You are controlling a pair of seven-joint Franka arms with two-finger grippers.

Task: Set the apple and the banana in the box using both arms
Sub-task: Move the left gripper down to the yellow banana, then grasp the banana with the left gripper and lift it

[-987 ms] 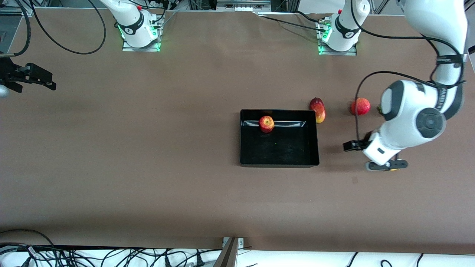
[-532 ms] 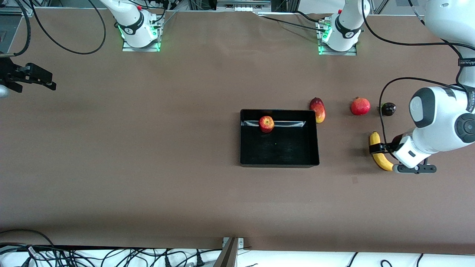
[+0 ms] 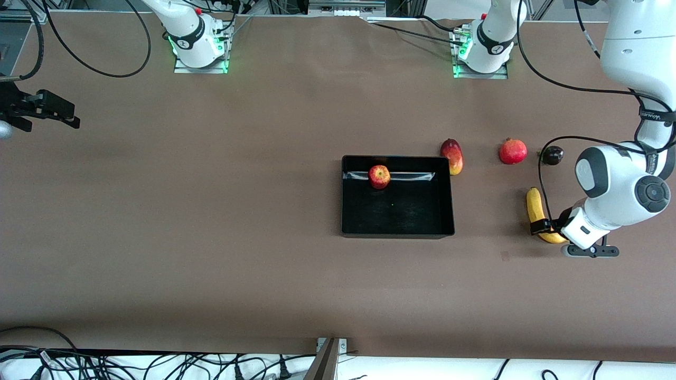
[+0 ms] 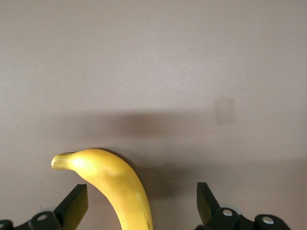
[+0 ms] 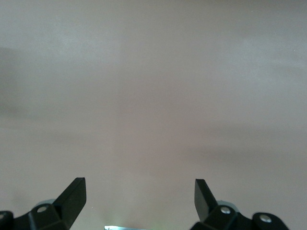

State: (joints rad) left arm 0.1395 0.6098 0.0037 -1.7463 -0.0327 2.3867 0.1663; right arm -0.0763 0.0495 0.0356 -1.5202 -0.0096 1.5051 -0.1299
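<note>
The yellow banana (image 3: 535, 208) lies on the table toward the left arm's end, nearer the front camera than the other loose fruit. My left gripper (image 3: 549, 232) is open, low over the banana's nearer part. In the left wrist view the banana (image 4: 112, 179) runs between the spread fingers (image 4: 76, 203), closer to one of them, and my left gripper (image 4: 140, 201) is not closed on it. The red apple (image 3: 379, 176) sits inside the black box (image 3: 396, 232), by its wall farthest from the front camera. My right gripper (image 3: 55, 112) waits open and empty above the right arm's end of the table; it also shows in the right wrist view (image 5: 139, 191).
A red-yellow mango (image 3: 452, 156) lies against the box's corner. A red pomegranate (image 3: 513, 151) and a small dark fruit (image 3: 553, 155) lie in a row with it toward the left arm's end. Cables hang along the table's front edge.
My left arm has swung away from the box toward its own end of the table, uncovering the banana. Its gripper then shifted along the banana toward the front camera. The right arm has not moved.
</note>
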